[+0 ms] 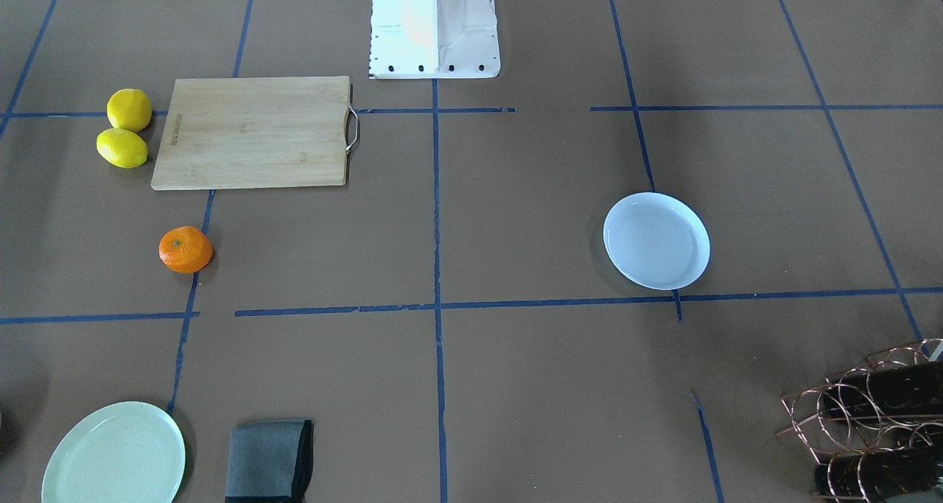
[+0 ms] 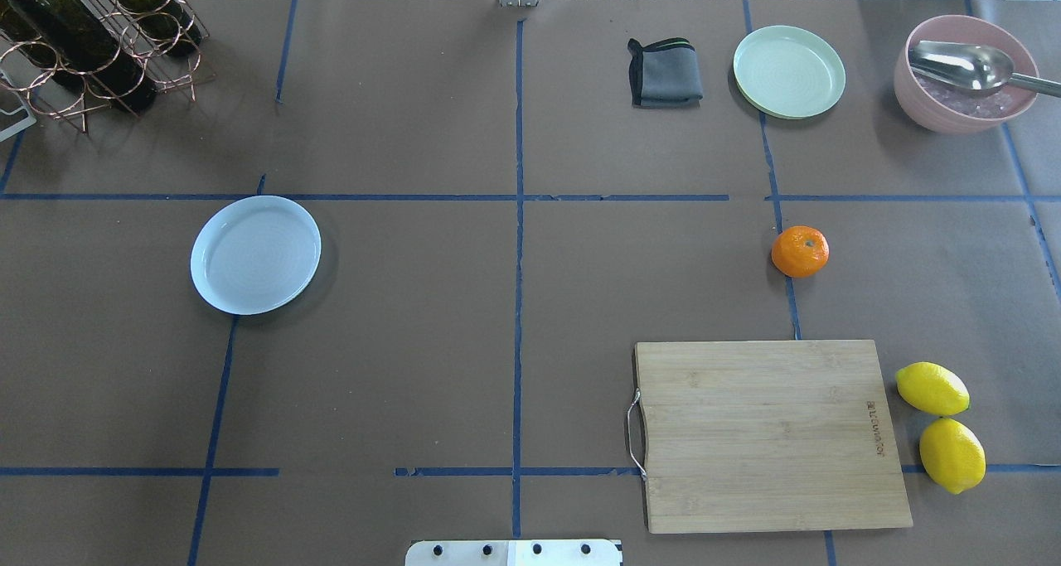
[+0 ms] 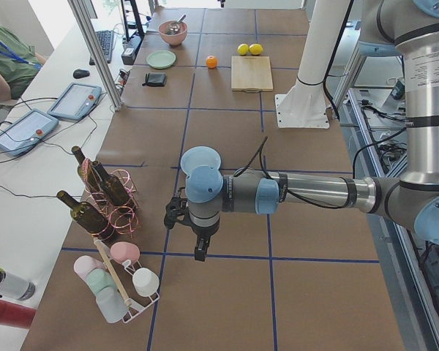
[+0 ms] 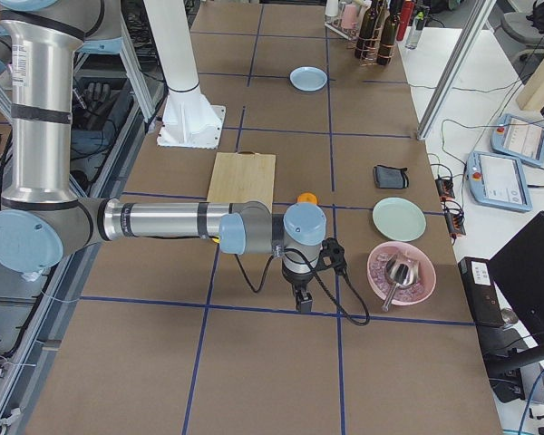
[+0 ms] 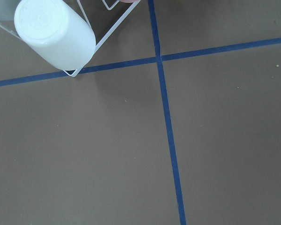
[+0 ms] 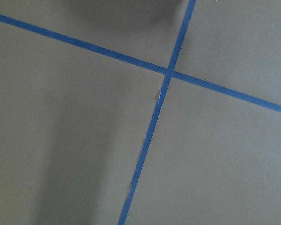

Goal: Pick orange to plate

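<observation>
On my right I see a wooden cutting board (image 2: 771, 433), with two lemons (image 2: 932, 388) close together just beside its outer edge. Farther out lie a folded grey cloth (image 2: 666, 73), a pale green plate (image 2: 789, 71) and a pink bowl (image 2: 953, 112) holding a metal spoon (image 2: 961, 65). A copper wire rack (image 2: 124, 73) with dark bottles (image 2: 79, 48) stands far left.

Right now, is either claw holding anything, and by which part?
Nothing seen held: the orange lies free on the table, far from left claw and right claw.

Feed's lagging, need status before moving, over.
Left gripper, right gripper: away from orange, both open. Orange off plate, plate empty. Cutting board near orange, apart.
</observation>
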Robot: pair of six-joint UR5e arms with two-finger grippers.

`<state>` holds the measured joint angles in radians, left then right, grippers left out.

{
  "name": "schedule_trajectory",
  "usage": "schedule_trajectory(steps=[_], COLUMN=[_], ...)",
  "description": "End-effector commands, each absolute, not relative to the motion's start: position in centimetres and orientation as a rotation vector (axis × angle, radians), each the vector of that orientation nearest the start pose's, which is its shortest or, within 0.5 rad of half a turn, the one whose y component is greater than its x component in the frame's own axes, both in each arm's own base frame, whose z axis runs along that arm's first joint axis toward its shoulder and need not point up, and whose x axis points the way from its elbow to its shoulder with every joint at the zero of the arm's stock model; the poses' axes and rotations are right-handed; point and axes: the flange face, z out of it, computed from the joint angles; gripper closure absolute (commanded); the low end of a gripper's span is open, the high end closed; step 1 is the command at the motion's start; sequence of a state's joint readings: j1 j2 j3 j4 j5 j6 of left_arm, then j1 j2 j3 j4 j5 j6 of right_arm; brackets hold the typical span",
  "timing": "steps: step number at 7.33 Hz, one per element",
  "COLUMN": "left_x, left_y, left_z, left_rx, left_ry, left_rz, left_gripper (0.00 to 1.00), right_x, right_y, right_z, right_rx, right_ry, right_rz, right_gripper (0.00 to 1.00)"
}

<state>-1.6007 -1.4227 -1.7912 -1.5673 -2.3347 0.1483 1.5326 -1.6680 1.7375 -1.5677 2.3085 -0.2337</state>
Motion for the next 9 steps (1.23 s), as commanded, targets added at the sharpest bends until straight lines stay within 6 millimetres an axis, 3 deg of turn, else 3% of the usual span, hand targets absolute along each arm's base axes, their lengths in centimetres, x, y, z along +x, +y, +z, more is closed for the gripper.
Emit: schedule_trajectory(steps=[1,2,3,5,7,8,9], left_x=[-7.8,-7.9,-7.9,-8.0,-7.3,-5.1,-1.0], left_y=[-45.0,-45.1,-47.4,-48.2,-48.2,-46.4,-46.2], left_z=[59.5,58.7,56.6,53.9,51.7,51.8,52.0], left_rx=[0.31,0.408,0.554,0.724,0.731,0.797,0.716], left_ry=[0.727,0.716,0.699,0.679,0.764,0.799,0.888], left_rz=[0.209,0.247,0.296,0.357,0.163,0.222,0.246], left_gripper=[0.0,0.0,0.0,0.0,0.0,0.0,0.0], right_x=[4.8,4.8,4.8,4.7,4.7,4.7,4.6], right_y=[-47.3,-47.6,-47.7,-47.5,-47.4,-47.6,-47.4], right_z=[58.6,58.2,58.0,58.3,58.3,58.0,58.1], right_rx=[0.241,0.238,0.275,0.286,0.32,0.327,0.325], right_ry=[-0.716,-0.723,-0.725,-0.734,-0.733,-0.735,-0.744], right_rz=[-0.318,-0.282,-0.287,-0.294,-0.304,-0.308,-0.308], right_gripper=[0.0,0.0,0.0,0.0,0.0,0.0,0.0])
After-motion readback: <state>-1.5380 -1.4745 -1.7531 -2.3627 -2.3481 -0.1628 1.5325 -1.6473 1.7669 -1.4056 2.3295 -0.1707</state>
